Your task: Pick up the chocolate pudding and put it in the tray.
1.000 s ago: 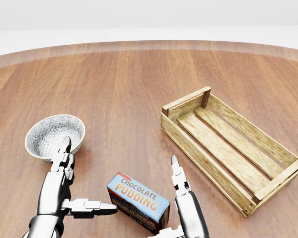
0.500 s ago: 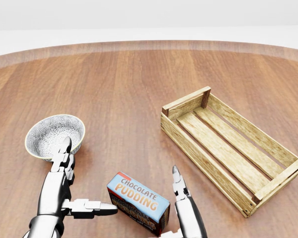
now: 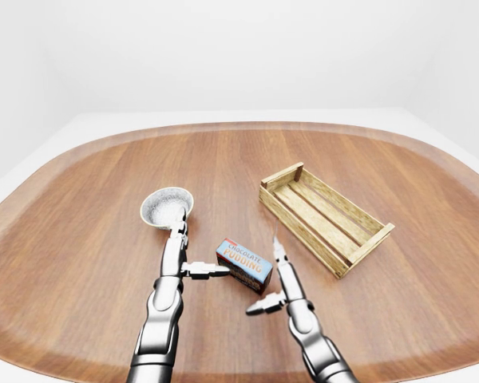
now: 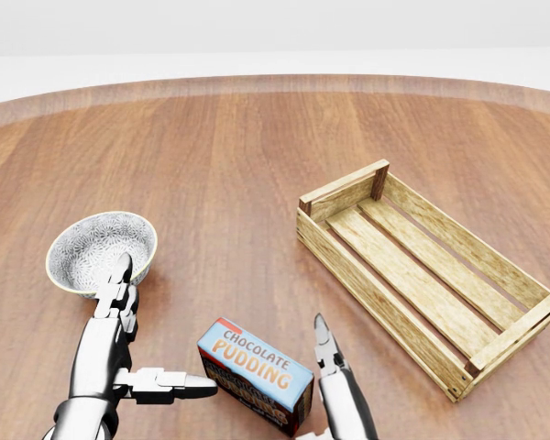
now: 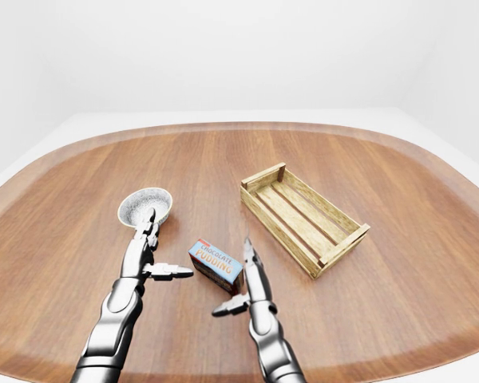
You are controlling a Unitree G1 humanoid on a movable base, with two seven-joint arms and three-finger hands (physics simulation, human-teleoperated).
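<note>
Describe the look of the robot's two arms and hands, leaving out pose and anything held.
Both arms are glossy silver-grey metal with rounded, tapering forearm shells and darker joint rings. The left robot hand and the right robot hand each have slim, segmented white-and-grey fingers ending in pointed tips, with small dark knuckle joints. No cables, sleeves or markings are visible.

Both arms are polished silver-grey metal, rounded and glossy along the forearms, with darker bands at the joints. The left hand (image 4: 119,344) and right hand (image 3: 281,281) carry slim, segmented fingers of pale grey-white blocks ending in tapered points. Small dark joint details may be screws; they are too small to tell.
</note>
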